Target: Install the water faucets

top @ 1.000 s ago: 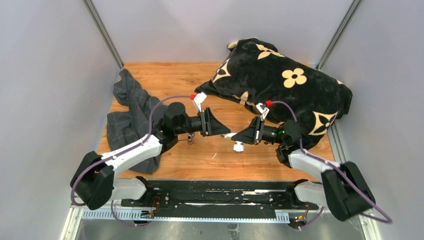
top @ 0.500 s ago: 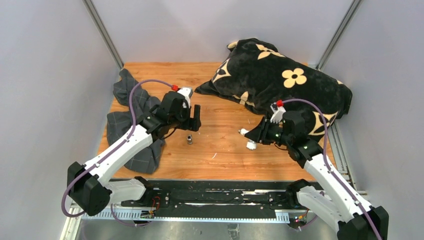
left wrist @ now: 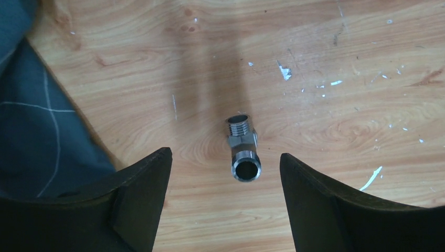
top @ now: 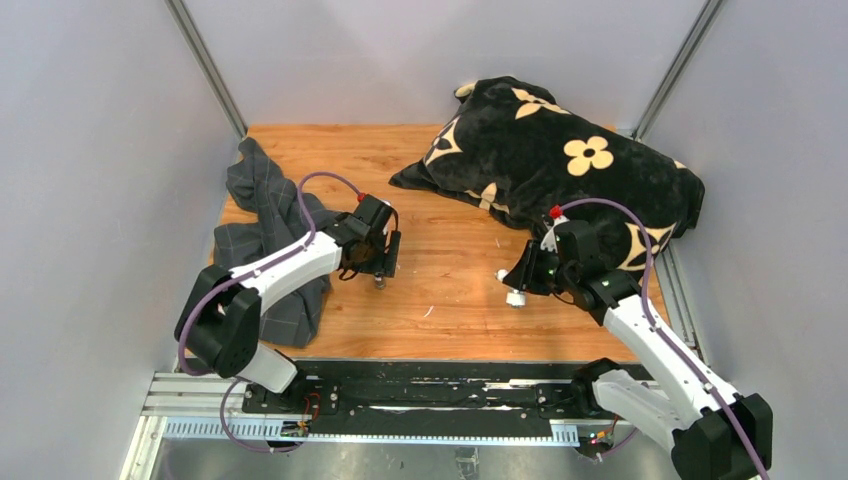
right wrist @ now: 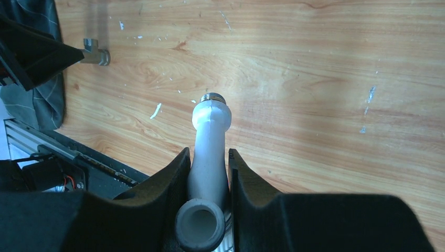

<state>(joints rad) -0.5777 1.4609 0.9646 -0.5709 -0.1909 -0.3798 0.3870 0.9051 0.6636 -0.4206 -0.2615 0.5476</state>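
The white tap body (right wrist: 210,137) is held in the right pincer (right wrist: 209,153); the grey metal piece (left wrist: 243,149) lies free on the counter (top: 440,315).
The right pincer is closed narrow on the white stem, one finger at each side. The threaded metallic end of the tap body points away from the wrist, above the wood right of the counter's middle. The grey metal piece sits left of the middle, toward the near edge, with its open round end facing the left wrist camera. The left pincer (left wrist: 224,156) stands wide over it, its fingers at both sides and not touching it. A grey checked cloth (top: 250,235) lies along the left edge, under the left arm. A black flowered cushion (top: 560,165) fills the far right corner, behind the right arm.
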